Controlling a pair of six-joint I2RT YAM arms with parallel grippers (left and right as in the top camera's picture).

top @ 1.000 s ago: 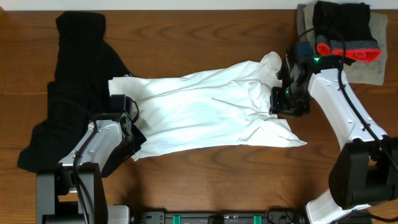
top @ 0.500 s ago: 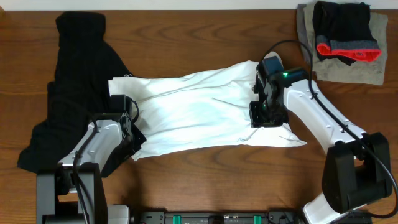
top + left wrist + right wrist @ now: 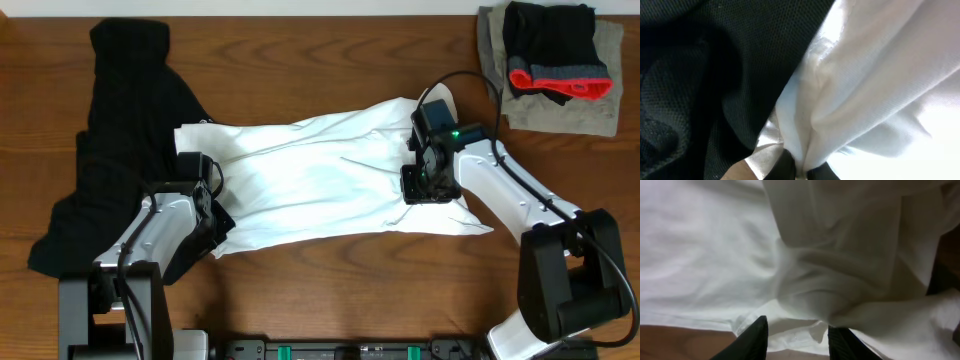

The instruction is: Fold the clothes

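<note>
A white T-shirt (image 3: pixel 320 185) lies spread and wrinkled across the middle of the table. A black hooded garment (image 3: pixel 120 130) is heaped at the left, partly under the shirt's left edge. My left gripper (image 3: pixel 215 215) sits at the shirt's lower left corner. In the left wrist view this gripper (image 3: pixel 800 170) is shut, pinching a fold of the white fabric (image 3: pixel 865 75) beside the black cloth (image 3: pixel 705 75). My right gripper (image 3: pixel 425 185) is over the shirt's right part. In the right wrist view its jaws (image 3: pixel 797 335) stand open, with the hem lying between them and a bunched fold (image 3: pixel 840 265) just beyond.
At the back right corner a grey cloth (image 3: pixel 590 105) lies flat with a folded black item with a red trim (image 3: pixel 555 45) on it. Bare wood (image 3: pixel 330 290) runs along the front of the table. The right arm's cable (image 3: pixel 480 80) loops above the shirt.
My right gripper has moved left from the shirt's right edge to over its right part. The left gripper and the shirt's outline have hardly shifted.
</note>
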